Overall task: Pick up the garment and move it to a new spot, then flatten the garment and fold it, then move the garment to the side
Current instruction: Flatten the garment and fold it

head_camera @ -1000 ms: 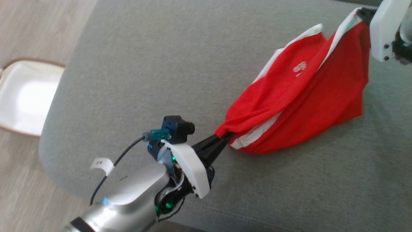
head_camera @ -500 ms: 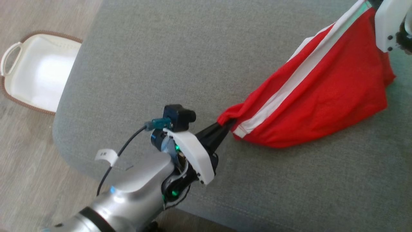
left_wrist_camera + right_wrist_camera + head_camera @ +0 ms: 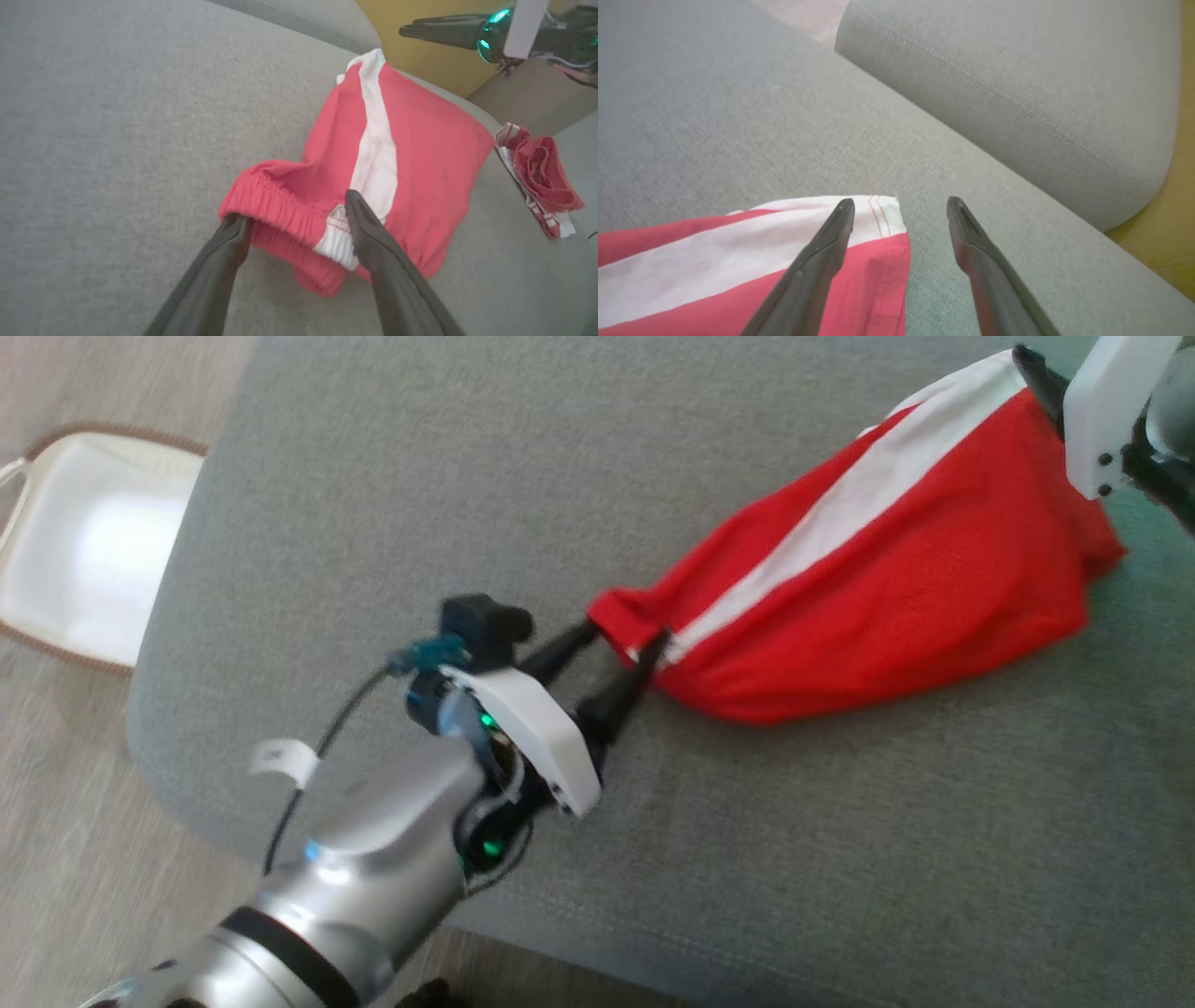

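While the left gripper [image 3: 624,642] and the right gripper [image 3: 901,204] hang low over the grey sofa seat [image 3: 448,476], the red garment [image 3: 887,579] lies on the seat, stretched out long between them. It is a pair of red shorts with a wide white stripe [image 3: 840,504] down the side. The stretchy waistband [image 3: 275,205] is at the left gripper's end. A white corner [image 3: 878,214] is at the right gripper's end.

The left gripper is wide open, its two dark fingers far apart like a V. In the left wrist view the bunched waistband sits in the gap between the tips. One tip looks to touch the red edge of the band. The other tip is over the white patch of the stripe. The cloth is not pinched.

The right gripper is wide open too. In the right wrist view one finger is over the white corner of the shorts, and I cannot tell if it touches. The other finger is over bare sofa, just beside the cloth. The corner lies flat on the seat and is not gripped.

A fat grey back cushion [image 3: 1017,70] sits behind the seat. A small heap of other red and white clothes [image 3: 542,172] lies well apart from the shorts. Down on the floor [image 3: 56,859], beside the sofa, is a white basket [image 3: 121,431] with a brown rim.
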Robot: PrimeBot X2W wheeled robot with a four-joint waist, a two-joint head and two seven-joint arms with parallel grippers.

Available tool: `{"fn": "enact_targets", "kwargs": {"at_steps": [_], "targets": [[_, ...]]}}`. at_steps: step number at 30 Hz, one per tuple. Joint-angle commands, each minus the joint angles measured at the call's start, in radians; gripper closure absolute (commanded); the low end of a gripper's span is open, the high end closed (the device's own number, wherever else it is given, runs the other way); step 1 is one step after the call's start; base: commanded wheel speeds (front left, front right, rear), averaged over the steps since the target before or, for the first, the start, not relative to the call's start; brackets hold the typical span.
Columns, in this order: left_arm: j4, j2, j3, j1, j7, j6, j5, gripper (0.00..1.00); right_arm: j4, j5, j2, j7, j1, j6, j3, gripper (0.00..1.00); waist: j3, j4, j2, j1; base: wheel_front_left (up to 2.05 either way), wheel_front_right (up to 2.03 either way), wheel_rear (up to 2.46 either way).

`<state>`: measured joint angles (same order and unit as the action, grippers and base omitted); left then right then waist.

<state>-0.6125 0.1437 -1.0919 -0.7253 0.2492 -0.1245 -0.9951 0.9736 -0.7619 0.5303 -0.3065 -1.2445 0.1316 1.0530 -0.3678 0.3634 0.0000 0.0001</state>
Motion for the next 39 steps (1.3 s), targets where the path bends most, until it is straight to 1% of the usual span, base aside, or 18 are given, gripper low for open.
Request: {"fn": "enact_targets", "kwargs": {"at_steps": [1, 6, 9, 15, 19, 23, 25, 27, 29, 31, 32, 36, 39], "targets": [[0.016, 0.019, 0.064, -0.029, 0.012, -0.002, 0.005, 0.00, -0.010, -0.012, -0.010, 0.038, -0.022, -0.001, -0.010, 0.00, 0.020, -0.018, 0.0000, -0.0001, 0.00, 0.00, 0.00], [0.048, 0.047, 0.203, 0.015, 0.012, 0.033, 0.049, 0.00, -0.017, -0.053, -0.049, 0.172, 0.015, -0.001, -0.038, 0.00, 0.077, -0.071, 0.0000, -0.0001, 0.00, 0.00, 0.00], [0.074, 0.065, 0.276, 0.059, 0.012, 0.053, 0.068, 0.00, -0.026, -0.071, -0.062, 0.236, 0.044, -0.001, -0.045, 0.00, 0.110, -0.107, 0.0000, -0.0001, 0.00, 0.00, 0.00], [0.102, 0.104, 0.328, 0.120, 0.012, 0.078, 0.095, 0.00, -0.028, -0.094, -0.073, 0.328, 0.107, -0.001, -0.051, 0.00, 0.174, -0.163, 0.0000, -0.0001, 0.00, 0.00, 0.00], [0.144, 0.126, 0.380, 0.153, 0.012, 0.121, 0.143, 0.00, -0.017, -0.110, -0.085, 0.419, 0.143, -0.001, -0.080, 0.00, 0.221, -0.193, 0.0000, -0.0001, 0.00, 0.00, 0.00], [0.229, 0.125, 0.515, 0.211, 0.012, 0.180, 0.206, 0.00, -0.021, -0.111, -0.107, 0.518, 0.189, -0.001, -0.111, 0.00, 0.265, -0.230, 0.0000, -0.0001, 0.00, 0.00, 0.00], [0.282, 0.115, 0.597, 0.249, 0.013, 0.206, 0.247, 0.00, -0.031, -0.109, -0.121, 0.547, 0.218, -0.001, -0.136, 0.00, 0.281, -0.250, 0.0000, -0.0001, 0.00, 0.00, 0.00], [0.337, 0.098, 0.676, 0.289, 0.013, 0.223, 0.297, 0.00, -0.045, -0.077, -0.125, 0.562, 0.245, -0.001, -0.158, 0.00, 0.292, -0.268, 0.0000, -0.0001, 0.00, 0.00, 0.00], [0.386, 0.082, 0.739, 0.331, 0.013, 0.232, 0.360, 0.00, -0.074, -0.052, -0.134, 0.567, 0.276, -0.001, -0.221, 0.00, 0.299, -0.286, 0.0000, -0.0001, 0.00, 0.00, 0.00], [0.422, 0.056, 0.795, 0.374, 0.013, 0.227, 0.401, 0.00, -0.131, 0.012, -0.137, 0.568, 0.322, -0.001, -0.307, 0.00, 0.306, -0.303, 0.0000, -0.0001, 0.00, 0.00, 0.00], [0.422, 0.056, 0.795, 0.374, 0.013, 0.227, 0.401, 0.00, -0.131, 0.012, -0.137, 0.568, 0.322, -0.001, -0.307, 0.00, 0.306, -0.303, 0.0000, -0.0001, 0.00, 0.00, 0.00], [0.458, 0.007, 0.872, 0.453, 0.013, 0.201, 0.476, 0.00, -0.252, 0.158, -0.173, 0.568, 0.485, -0.001, -0.523, 0.00, 0.322, -0.330, 0.0000, -0.0001, 0.00, 0.00, 0.00], [0.464, -0.024, 0.912, 0.505, 0.013, 0.177, 0.519, 0.00, -0.340, 0.267, -0.229, 0.568, 0.628, -0.001, -0.678, 0.00, 0.335, -0.346, 0.0000, -0.0001, 0.00, 0.00, 0.00]]}}
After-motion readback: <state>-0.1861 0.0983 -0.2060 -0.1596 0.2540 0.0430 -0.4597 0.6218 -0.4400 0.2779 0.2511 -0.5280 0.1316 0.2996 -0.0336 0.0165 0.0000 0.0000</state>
